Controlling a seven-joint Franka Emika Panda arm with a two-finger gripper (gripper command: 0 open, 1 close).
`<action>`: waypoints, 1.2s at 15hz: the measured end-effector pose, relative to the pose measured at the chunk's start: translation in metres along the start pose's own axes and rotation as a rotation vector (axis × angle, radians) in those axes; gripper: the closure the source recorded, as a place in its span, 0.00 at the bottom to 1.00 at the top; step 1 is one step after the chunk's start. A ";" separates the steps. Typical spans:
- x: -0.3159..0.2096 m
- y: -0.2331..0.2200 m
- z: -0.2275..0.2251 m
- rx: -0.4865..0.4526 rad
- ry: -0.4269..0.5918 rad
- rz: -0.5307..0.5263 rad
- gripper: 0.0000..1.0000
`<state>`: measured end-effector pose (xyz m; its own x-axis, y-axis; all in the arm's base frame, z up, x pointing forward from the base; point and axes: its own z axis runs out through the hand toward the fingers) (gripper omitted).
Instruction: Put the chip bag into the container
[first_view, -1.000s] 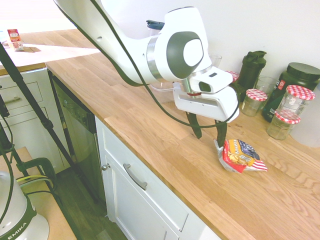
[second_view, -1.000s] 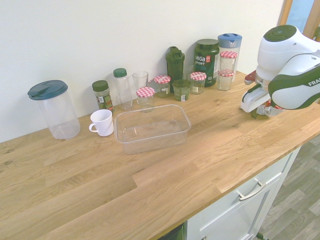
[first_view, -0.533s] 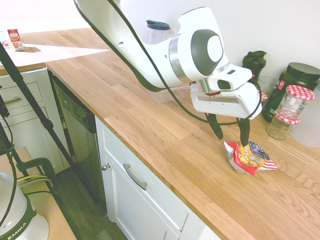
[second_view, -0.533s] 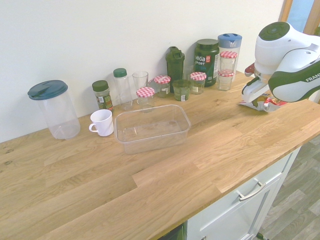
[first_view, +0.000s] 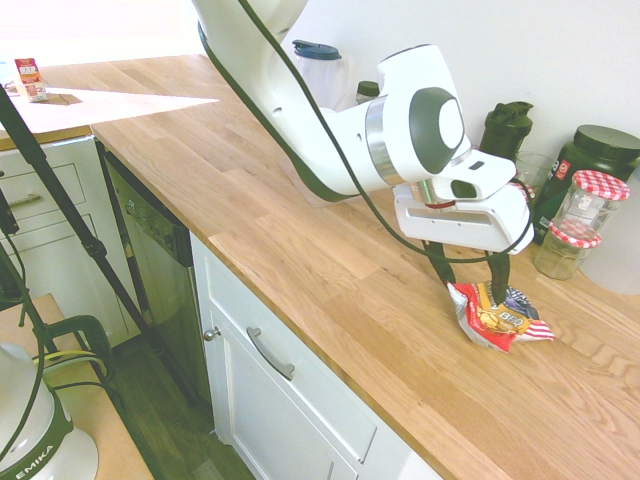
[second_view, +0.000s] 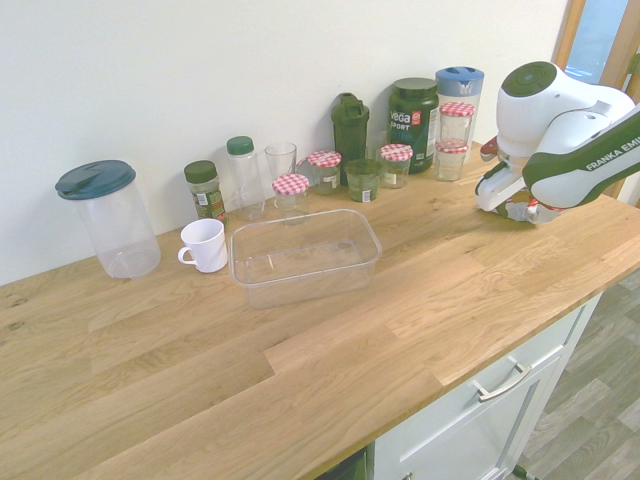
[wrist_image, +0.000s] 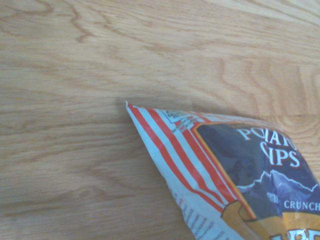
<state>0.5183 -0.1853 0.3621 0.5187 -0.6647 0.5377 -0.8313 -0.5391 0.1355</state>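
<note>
The chip bag (first_view: 497, 316) lies flat on the wooden counter (first_view: 330, 270), well back from the counter's front edge and well apart from the container (second_view: 305, 256). It is crumpled, red and yellow with a dark blue patch and a red-and-white striped edge. In the wrist view the bag (wrist_image: 235, 175) fills the lower corner of the picture, its striped corner pointing across the bare wood, with white print on the blue patch.

The gripper (first_view: 468, 278) hangs over the bag with its two dark fingers spread wide, one finger (first_view: 438, 268) just beside the bag's near edge and the other down against the bag's top. It grips nothing; whether the fingertips touch the foil cannot be told. The gripper tilts steeply downward toward the bag. In the second exterior view the arm's white and green head covers the bag almost wholly, and only a red scrap shows below the gripper (second_view: 520, 208).

The container, clear and shallow, sits empty on the counter in front of a row of jars. A white mug (second_view: 205, 245) stands just beside the container, and a tall clear pitcher with a blue lid (second_view: 108, 217) stands further along on the mug's far side. Two jars with red-checked lids (second_view: 308, 175) stand behind the container, near the wall. A dark green tub (second_view: 413, 124) stands at the wall between the container and the bag.
</note>
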 end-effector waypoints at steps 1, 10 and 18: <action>0.000 0.001 0.001 -0.003 0.002 0.001 1.00; -0.002 -0.003 0.000 -0.006 0.008 0.008 1.00; -0.007 -0.020 -0.013 0.013 0.022 0.013 1.00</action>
<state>0.5281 -0.1631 0.3664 0.5034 -0.6604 0.5573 -0.8351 -0.5374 0.1175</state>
